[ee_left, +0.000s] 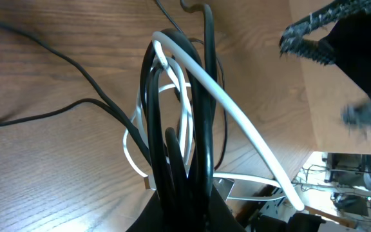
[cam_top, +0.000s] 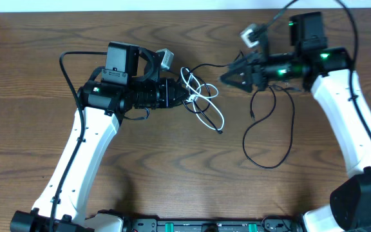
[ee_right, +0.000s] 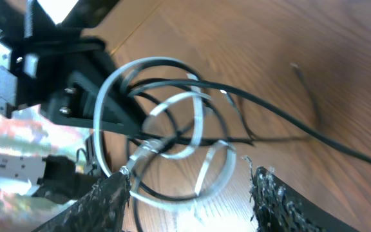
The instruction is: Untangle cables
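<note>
Listing the contents of one wooden tabletop, seen from overhead and from both wrists.

Arms: two, white-shelled, one entering from 7 o'clock and one from 5 o'clock.

The cables: one tangle, held up a little toward 12 o'clock of the tabletop's middle, between the two grippers.
- White cable: one. It coils through the knot, and one loop trails out toward 5 o'clock, well above the wood.
- Black cables: at least two. The strands overlap too tightly in the left wrist view for a firm count.
- One long black cord leaves the tangle toward 3 o'clock, passes under the right gripper and lies in a wide open loop toward 4 o'clock, its small plug end resting inside the loop.

Left gripper: one, reaching in from 9 o'clock. Its jaws are pressed together on the cables, with a bundle of black strands and the white one rising out of the pinch in its wrist view.

Right gripper: one, at 2 o'clock of the tangle and pointing toward 9 o'clock. Its jaws stand well apart and grip nothing. In its wrist view the rough dark fingers sit either side of the white loops, and whether a strand brushes them cannot be told.
</note>
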